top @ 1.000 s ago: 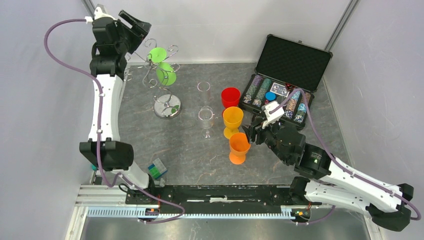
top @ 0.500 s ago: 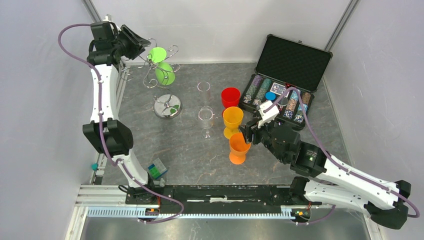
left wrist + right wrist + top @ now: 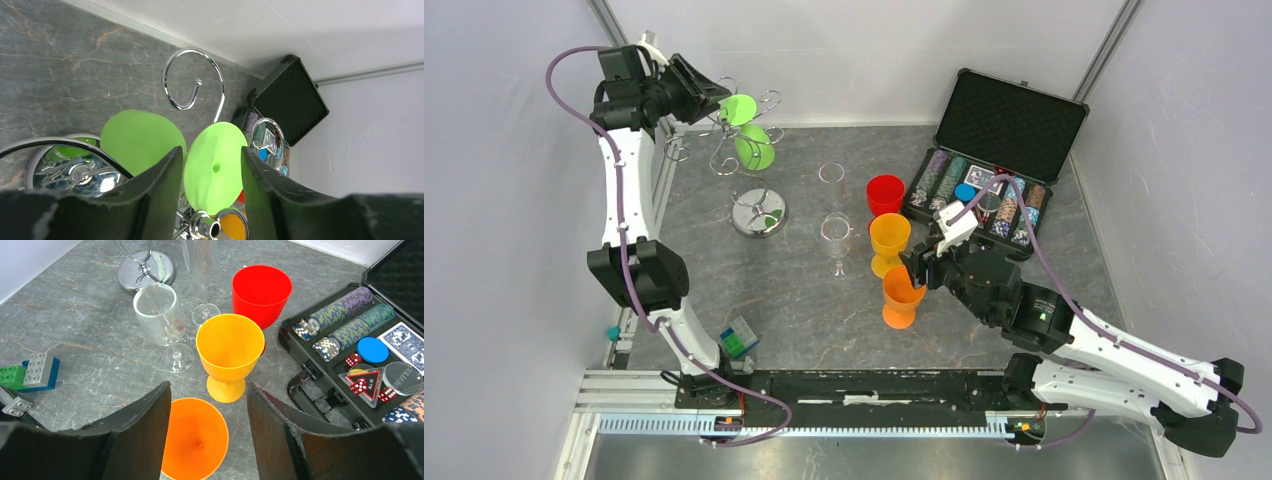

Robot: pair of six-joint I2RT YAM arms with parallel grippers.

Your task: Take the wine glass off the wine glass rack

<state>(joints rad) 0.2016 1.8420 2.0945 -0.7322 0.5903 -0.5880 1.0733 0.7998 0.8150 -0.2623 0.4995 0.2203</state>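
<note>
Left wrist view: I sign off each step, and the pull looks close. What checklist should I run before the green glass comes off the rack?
1. Left gripper straddles the green glass at its foot: ok.
2. Firm grip on that foot: cannot tell.
3. Fingers apart from the green glass's bowl: cannot tell; one finger overlaps it in this view.
4. Rack standing on its base on the table: ok.
5. Right gripper away from the rack, open above the orange cup: ok.
</note>
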